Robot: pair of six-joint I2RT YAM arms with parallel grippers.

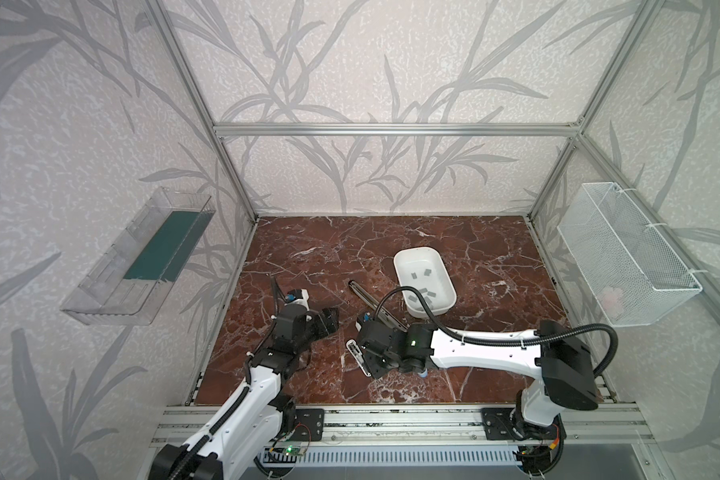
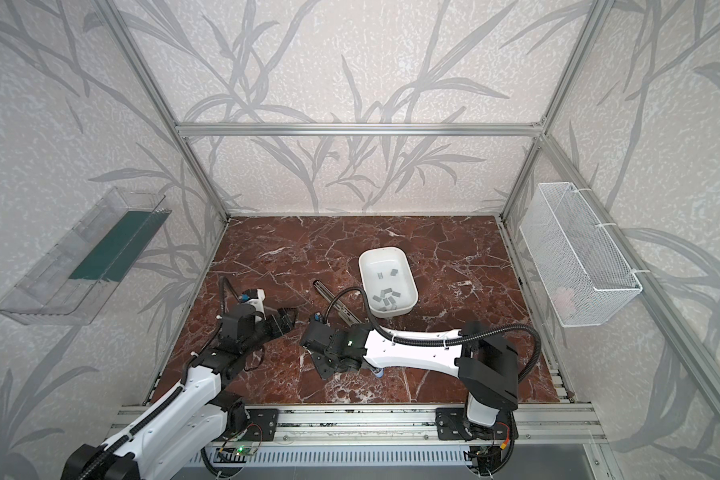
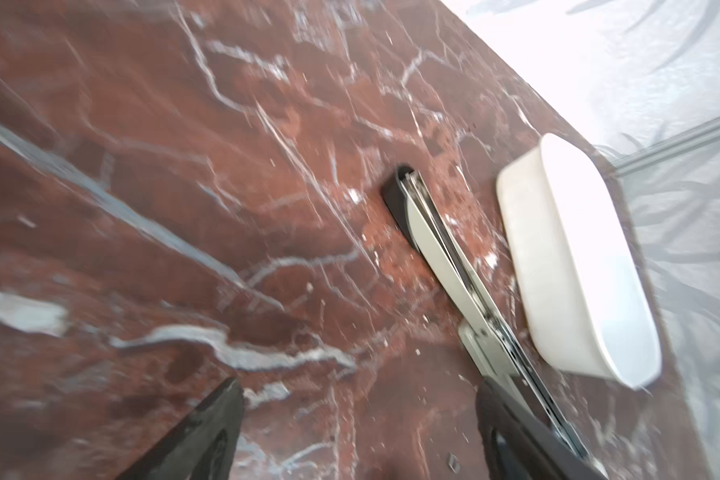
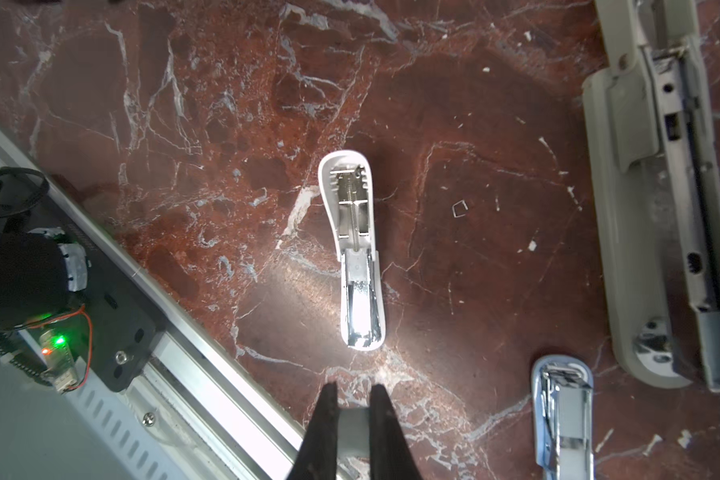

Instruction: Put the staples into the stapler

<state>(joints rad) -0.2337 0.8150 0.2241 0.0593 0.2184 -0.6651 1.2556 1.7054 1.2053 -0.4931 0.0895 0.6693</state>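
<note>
Right fingers (image 4: 385,432) — staples (image 4: 352,428) between, stapler (image 4: 356,249) beyond

Red-brown marble tabletop (image 1: 308,249). Lying on it: white tub (image 1: 398,270), long stapler (image 1: 364,295) opened flat, small white stapler (image 4: 356,249) opened, one stray staple (image 4: 459,208).

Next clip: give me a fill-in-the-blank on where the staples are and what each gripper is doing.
The loose grey metal staple strips lie in the ____ rectangular plastic tray.
The right gripper is ____ on one grey strip.
The jaws of the left gripper stand ____, holding nothing.
Missing words: white; shut; open.
</note>
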